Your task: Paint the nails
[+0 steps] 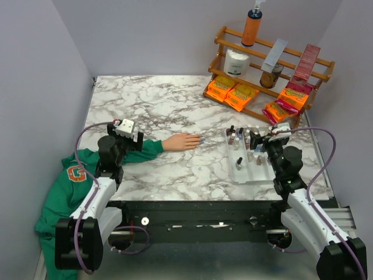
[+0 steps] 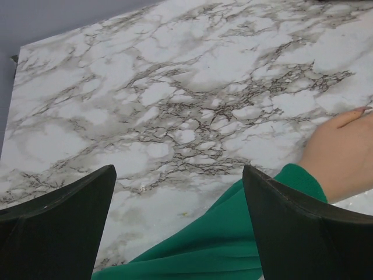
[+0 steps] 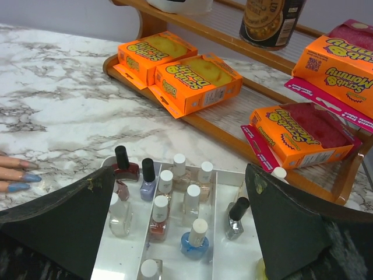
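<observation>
A small peach fake hand [image 1: 182, 142] with a green sleeve [image 1: 148, 150] lies on the marble table [image 1: 163, 105], fingers pointing right. Its nails [image 1: 200, 140] look bluish; in the right wrist view two blue nails [image 3: 24, 181] show at the left edge. My left gripper [image 1: 119, 135] is open above the sleeve [image 2: 221, 239], with the hand [image 2: 341, 151] to its right. My right gripper [image 1: 265, 142] is open and empty over a white tray [image 3: 116, 262] of nail-polish bottles, among them a blue bottle [image 3: 194, 240].
A wooden rack [image 1: 271, 64] at the back right holds orange sponge boxes [image 1: 233, 93], a jar, a white tub and an orange pump bottle [image 1: 252, 26]. The green garment [image 1: 70, 186] hangs over the table's near left edge.
</observation>
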Controlling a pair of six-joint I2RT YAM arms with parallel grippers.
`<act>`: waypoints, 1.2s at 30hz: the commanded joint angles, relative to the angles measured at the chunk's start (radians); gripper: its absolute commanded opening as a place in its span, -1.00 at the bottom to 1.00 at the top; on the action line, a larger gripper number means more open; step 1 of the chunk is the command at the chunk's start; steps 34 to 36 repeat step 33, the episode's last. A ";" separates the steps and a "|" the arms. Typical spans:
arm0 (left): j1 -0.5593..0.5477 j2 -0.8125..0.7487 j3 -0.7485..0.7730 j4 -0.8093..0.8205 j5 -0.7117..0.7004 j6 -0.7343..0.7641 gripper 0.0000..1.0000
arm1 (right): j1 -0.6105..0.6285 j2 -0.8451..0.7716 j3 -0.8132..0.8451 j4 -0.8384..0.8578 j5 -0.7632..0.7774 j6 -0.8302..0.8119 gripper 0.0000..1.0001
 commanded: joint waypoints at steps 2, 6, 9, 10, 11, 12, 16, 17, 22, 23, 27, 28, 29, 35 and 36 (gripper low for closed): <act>0.007 -0.067 -0.171 0.326 -0.148 -0.068 0.97 | -0.004 -0.013 -0.032 0.079 -0.033 -0.033 0.99; 0.007 -0.098 -0.257 0.444 -0.145 -0.086 0.97 | -0.004 -0.024 -0.078 0.119 -0.039 -0.020 0.99; 0.007 -0.080 -0.239 0.402 -0.129 -0.125 0.97 | -0.004 -0.049 -0.124 0.162 -0.026 -0.004 0.99; 0.007 -0.077 -0.237 0.400 -0.126 -0.132 0.97 | -0.006 -0.055 -0.152 0.171 -0.021 -0.003 0.99; 0.007 -0.075 -0.239 0.404 -0.126 -0.134 0.97 | -0.004 -0.059 -0.166 0.182 -0.018 0.000 0.99; 0.007 -0.076 -0.242 0.408 -0.126 -0.136 0.97 | -0.006 -0.064 -0.177 0.208 -0.013 0.000 0.99; 0.007 -0.070 -0.260 0.429 -0.107 -0.140 0.97 | -0.006 -0.050 -0.215 0.272 -0.007 -0.001 0.99; 0.007 -0.069 -0.262 0.429 -0.098 -0.137 0.97 | -0.004 -0.047 -0.227 0.286 -0.009 0.002 0.99; 0.007 -0.067 -0.266 0.431 -0.103 -0.139 0.97 | -0.004 -0.055 -0.252 0.343 -0.001 0.014 0.99; 0.007 -0.063 -0.265 0.429 -0.101 -0.139 0.97 | -0.004 -0.061 -0.252 0.345 0.004 0.016 0.99; 0.005 -0.057 -0.263 0.428 -0.092 -0.145 0.97 | -0.006 -0.064 -0.252 0.328 0.004 0.014 0.99; 0.007 -0.054 -0.259 0.418 -0.093 -0.143 0.97 | -0.004 -0.064 -0.252 0.328 0.001 0.013 0.99; 0.007 -0.052 -0.254 0.409 -0.092 -0.142 0.97 | -0.004 -0.063 -0.252 0.331 -0.004 0.016 0.99; 0.007 -0.055 -0.239 0.383 -0.095 -0.143 0.97 | -0.006 -0.058 -0.250 0.334 -0.006 0.017 0.99; 0.007 -0.055 -0.239 0.383 -0.095 -0.143 0.97 | -0.006 -0.058 -0.250 0.334 -0.006 0.017 0.99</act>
